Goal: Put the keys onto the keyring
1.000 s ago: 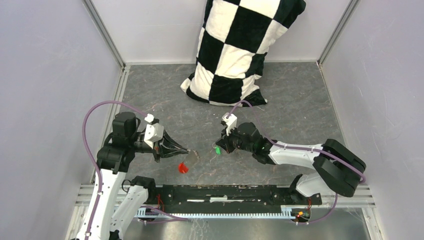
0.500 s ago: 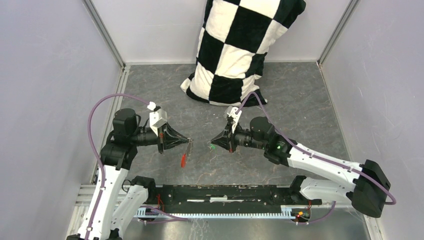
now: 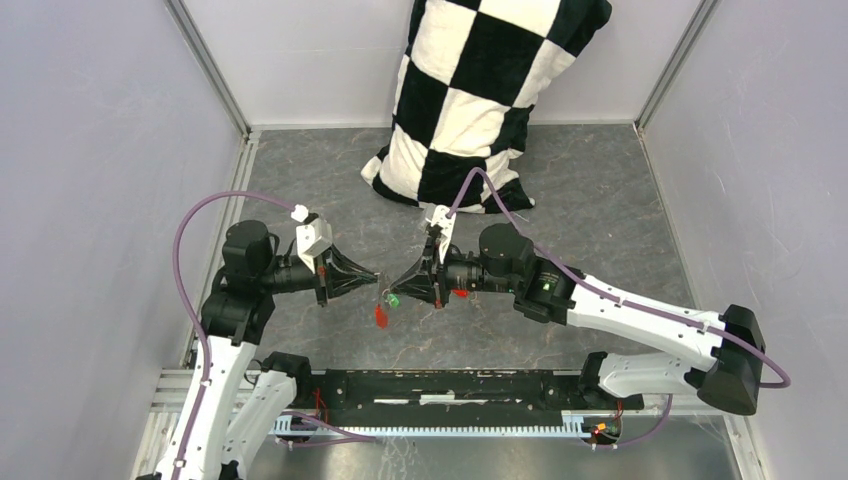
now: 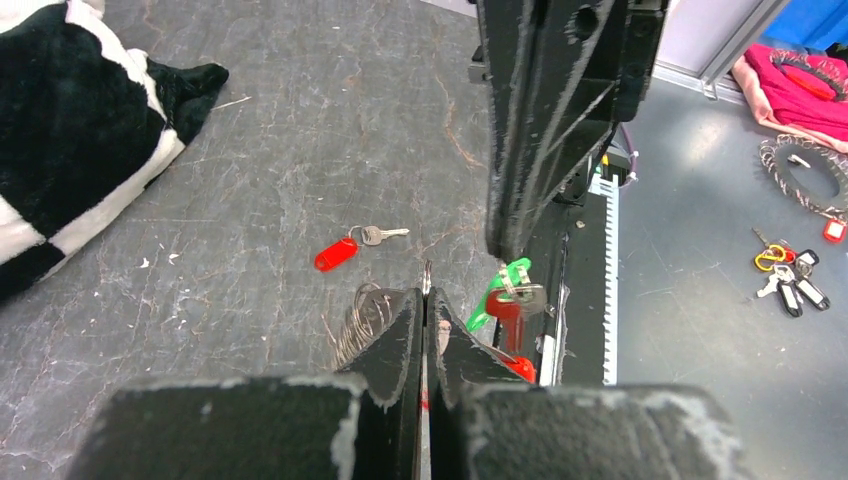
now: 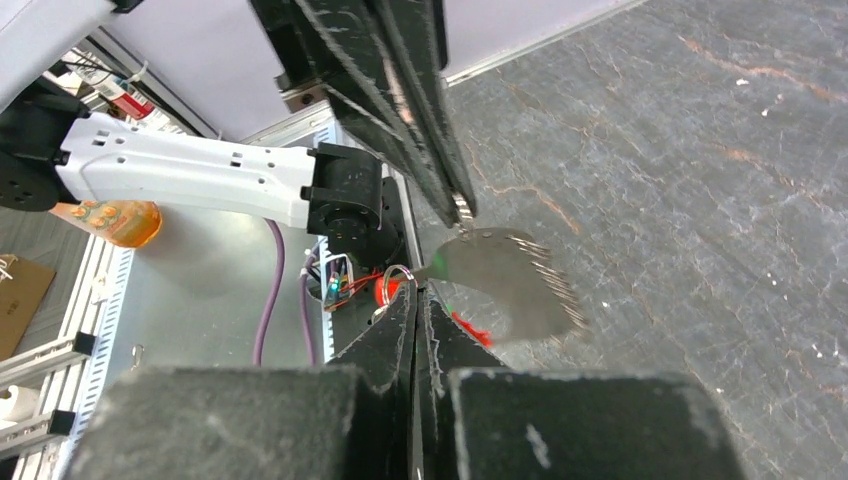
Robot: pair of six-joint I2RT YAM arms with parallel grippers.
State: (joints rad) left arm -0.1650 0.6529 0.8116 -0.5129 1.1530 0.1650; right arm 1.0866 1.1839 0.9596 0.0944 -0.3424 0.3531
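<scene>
Dark grey marbled table (image 3: pixel 610 210) is bounded by pale walls on the left, right and far sides, and by a black rail (image 3: pixel 470 385) along the near edge. A black-and-white chequered pillow (image 3: pixel 470 90) leans against the far wall at centre. Bare surface shows across the right half and in the far left corner. Both arms reach inward, forearms roughly level, and their tips meet nose to nose left of the table's centre, well apart from pillow and walls. The left gripper (image 3: pixel 376 277) points right, fingers clenched on the keyring (image 5: pixel 505 280), a silver wire coil with a flat red-and-grey fob hanging below. The right gripper (image 3: pixel 389 296) points left, its tip just near of the left one, fingers clenched on the small metal green-headed key (image 3: pixel 393 299), which hangs just beside the fob. Whether key and ring touch cannot be told. The small metal red-headed key (image 4: pixel 338 253) lies flat on the table beneath the right gripper.
</scene>
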